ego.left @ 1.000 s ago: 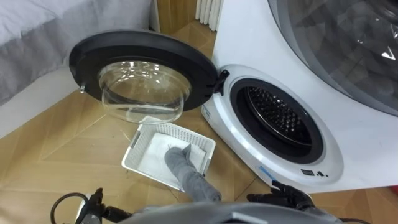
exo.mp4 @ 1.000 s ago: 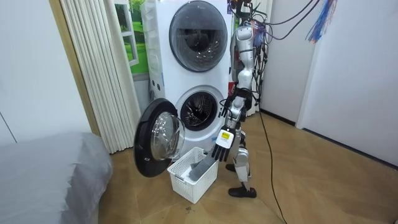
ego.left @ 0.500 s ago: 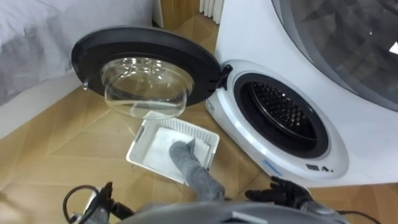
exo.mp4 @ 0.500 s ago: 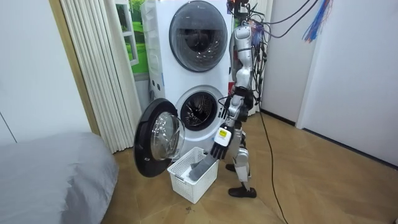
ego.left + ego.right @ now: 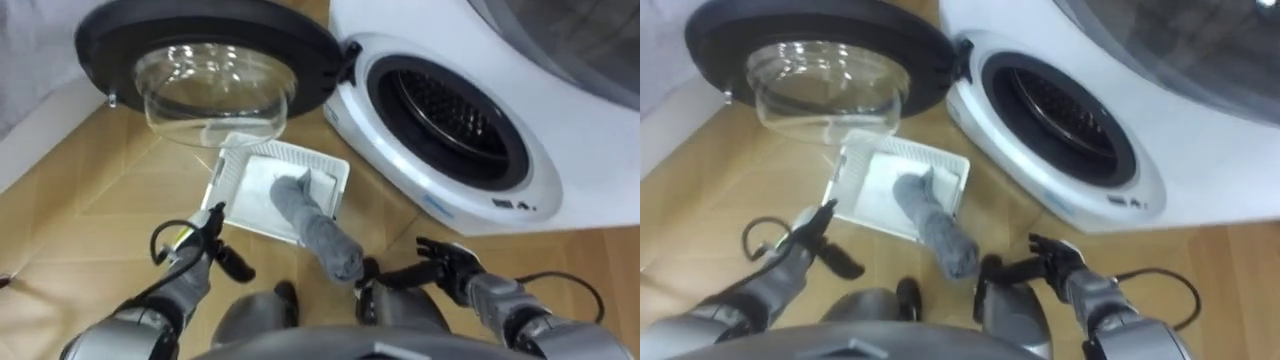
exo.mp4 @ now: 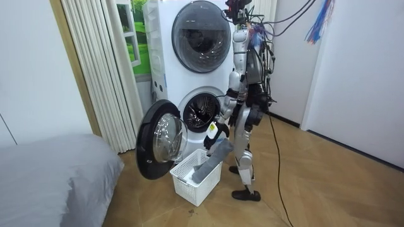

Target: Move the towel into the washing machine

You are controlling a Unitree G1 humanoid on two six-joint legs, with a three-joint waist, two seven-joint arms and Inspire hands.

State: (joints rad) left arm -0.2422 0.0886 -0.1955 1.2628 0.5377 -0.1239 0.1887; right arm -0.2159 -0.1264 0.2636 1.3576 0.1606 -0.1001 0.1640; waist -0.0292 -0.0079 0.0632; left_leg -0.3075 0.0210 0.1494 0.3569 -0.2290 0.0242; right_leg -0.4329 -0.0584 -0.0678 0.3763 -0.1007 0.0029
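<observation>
A grey towel (image 5: 315, 228) lies in a white slatted basket (image 5: 232, 188) and hangs over its near rim, on the floor in front of the washing machine (image 5: 560, 170). The machine's drum opening (image 5: 450, 115) is dark, and its round door (image 5: 205, 55) is swung wide to the left, above the basket. My left hand (image 5: 207, 243) hovers open near the basket's near-left corner, apart from the towel. My right hand (image 5: 442, 268) is open with fingers spread, low and to the right of the towel's end. In the room view I stand bent forward over the basket (image 6: 196, 184).
A second round-windowed machine (image 6: 201, 28) is stacked on top of the washer. A grey bed (image 6: 50, 180) fills the room view's left, with pale vertical slats (image 6: 101, 69) behind it. Wooden floor surrounds the basket.
The eye view has tipped down and closer. Both arms have come up in front of me, and both hands now show near the basket. The towel and basket have not moved.
</observation>
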